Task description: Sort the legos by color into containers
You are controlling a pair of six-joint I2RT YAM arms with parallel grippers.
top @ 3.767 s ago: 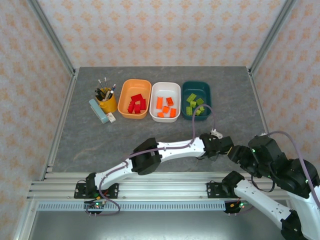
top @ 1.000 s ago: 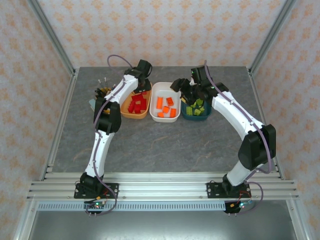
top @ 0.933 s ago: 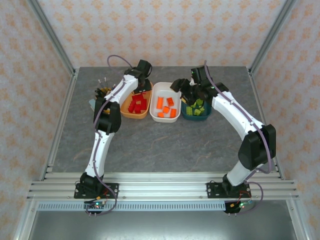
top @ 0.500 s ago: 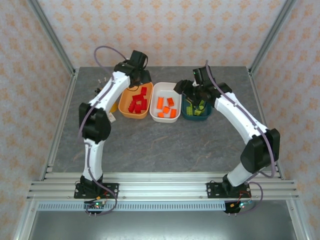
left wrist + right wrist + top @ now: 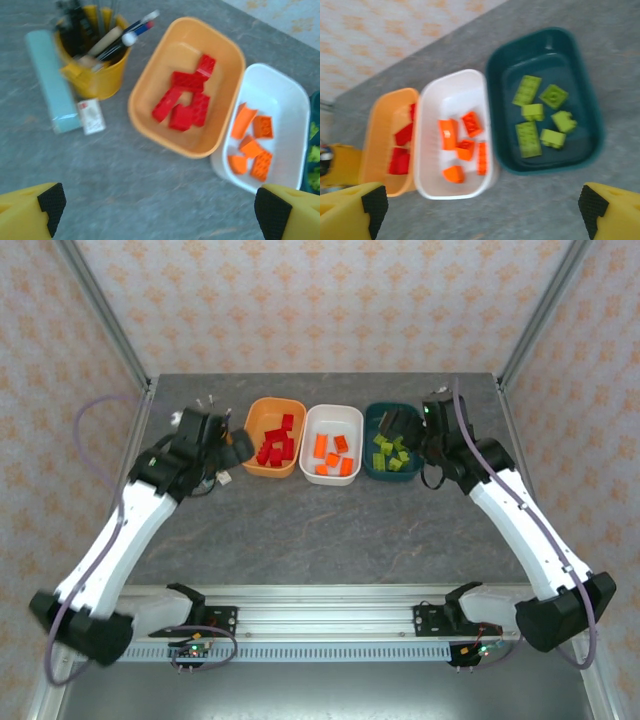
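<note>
Red plastic building bricks (image 5: 182, 115) are lying in the shallow orange plastic tub (image 5: 155, 75), orange bricks (image 5: 262, 126) in the white tub (image 5: 280, 95) and lime green bricks (image 5: 527, 139) in the dark teal tub (image 5: 555, 55). The tubs are sitting upper middle in the overhead frame, long axes running top to bottom. My left gripper (image 5: 160, 207) and right gripper (image 5: 484, 206) are swinging outward from over the tubs, jaws gaping wide, holding nothing.
</note>
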